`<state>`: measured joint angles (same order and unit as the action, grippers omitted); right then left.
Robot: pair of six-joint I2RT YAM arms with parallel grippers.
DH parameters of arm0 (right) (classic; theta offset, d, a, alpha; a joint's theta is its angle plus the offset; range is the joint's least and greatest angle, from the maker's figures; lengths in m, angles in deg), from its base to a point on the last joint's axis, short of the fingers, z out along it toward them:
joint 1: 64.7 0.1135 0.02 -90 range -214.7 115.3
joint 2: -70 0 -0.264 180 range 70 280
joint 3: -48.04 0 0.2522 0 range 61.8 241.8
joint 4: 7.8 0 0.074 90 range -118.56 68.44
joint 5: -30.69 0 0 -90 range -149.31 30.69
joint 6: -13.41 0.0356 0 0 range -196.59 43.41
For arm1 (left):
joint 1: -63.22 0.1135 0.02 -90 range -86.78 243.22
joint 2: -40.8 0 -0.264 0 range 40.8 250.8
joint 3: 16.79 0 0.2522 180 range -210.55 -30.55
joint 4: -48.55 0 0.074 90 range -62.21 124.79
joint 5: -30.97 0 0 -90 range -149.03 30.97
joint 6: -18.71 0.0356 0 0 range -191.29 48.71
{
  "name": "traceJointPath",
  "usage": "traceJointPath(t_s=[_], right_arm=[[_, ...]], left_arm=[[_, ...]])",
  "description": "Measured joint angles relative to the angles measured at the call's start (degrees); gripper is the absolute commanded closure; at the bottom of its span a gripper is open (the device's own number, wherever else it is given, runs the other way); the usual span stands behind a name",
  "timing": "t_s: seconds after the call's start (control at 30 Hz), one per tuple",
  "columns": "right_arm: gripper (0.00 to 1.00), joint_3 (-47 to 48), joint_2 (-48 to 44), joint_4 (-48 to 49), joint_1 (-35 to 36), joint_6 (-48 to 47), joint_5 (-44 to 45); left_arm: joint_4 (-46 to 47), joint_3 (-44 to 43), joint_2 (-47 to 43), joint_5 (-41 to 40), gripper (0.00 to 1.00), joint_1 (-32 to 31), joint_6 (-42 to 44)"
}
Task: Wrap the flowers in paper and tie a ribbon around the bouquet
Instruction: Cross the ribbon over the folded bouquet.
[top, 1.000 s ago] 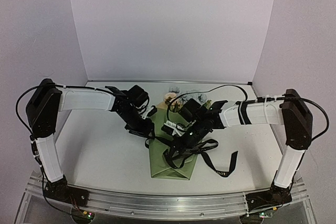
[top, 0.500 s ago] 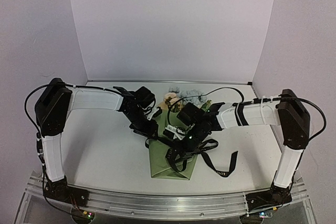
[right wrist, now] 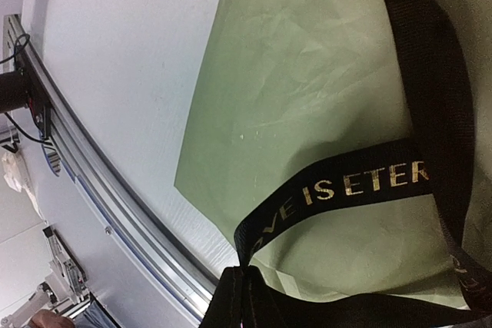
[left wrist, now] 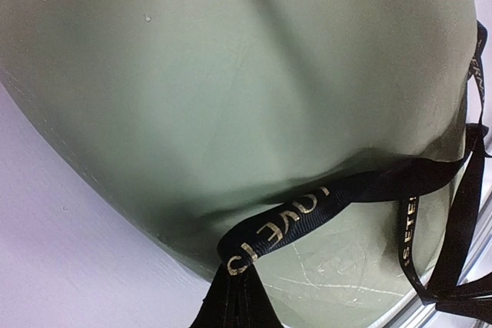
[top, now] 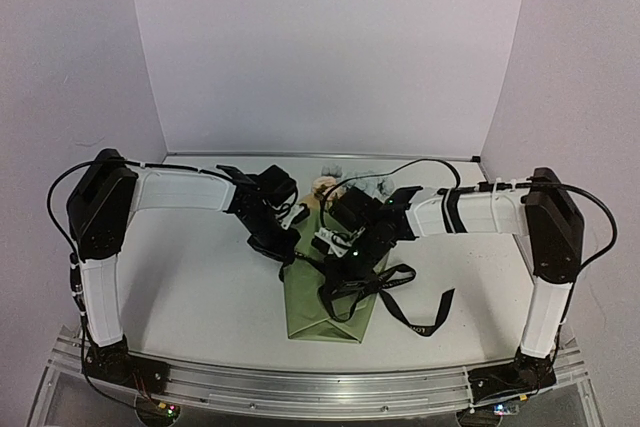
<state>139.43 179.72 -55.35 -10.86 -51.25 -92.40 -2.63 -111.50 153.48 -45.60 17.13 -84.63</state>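
Note:
The bouquet lies mid-table: a cone of olive-green paper [top: 322,309] with the flowers [top: 324,187] poking out at its far end. The black ribbon [top: 415,319] crosses the cone, and one loose end trails off to the right. My left gripper [top: 287,255] sits at the cone's left edge. In the left wrist view the left gripper [left wrist: 237,288] is shut on a fold of the lettered ribbon [left wrist: 307,217] over the paper [left wrist: 231,90]. My right gripper [top: 336,259] hovers over the cone. In the right wrist view the right gripper [right wrist: 246,280] pinches another ribbon [right wrist: 346,183] stretch above the paper [right wrist: 292,90].
An aluminium rail [top: 320,389] runs along the near table edge, and the rail [right wrist: 115,197] also shows in the right wrist view. White walls close the back and sides. Black cables [top: 400,172] loop over the right arm near the flowers.
My left gripper has closed on the ribbon at the cone's left edge after shifting right. The right gripper has edged slightly up and left, still holding the ribbon.

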Motion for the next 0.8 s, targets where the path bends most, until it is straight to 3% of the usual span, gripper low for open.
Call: traceJointPath(t_s=[0.33,0.63,0.8], right_arm=[[1.00,7.1,5.6,-0.4,0.0,5.2,5.7],[1.00,7.9,7.4,3.3,0.0,12.5,15.0],[0.85,8.0,7.4,5.3,0.0,14.9,20.1]], left_arm=[[4.7,5.7,-5.7,3.6,1.00,0.0,-0.6],[8.6,10.4,-9.5,6.7,1.00,0.0,-1.5],[9.3,11.4,-9.6,8.0,1.00,0.0,-1.4]])
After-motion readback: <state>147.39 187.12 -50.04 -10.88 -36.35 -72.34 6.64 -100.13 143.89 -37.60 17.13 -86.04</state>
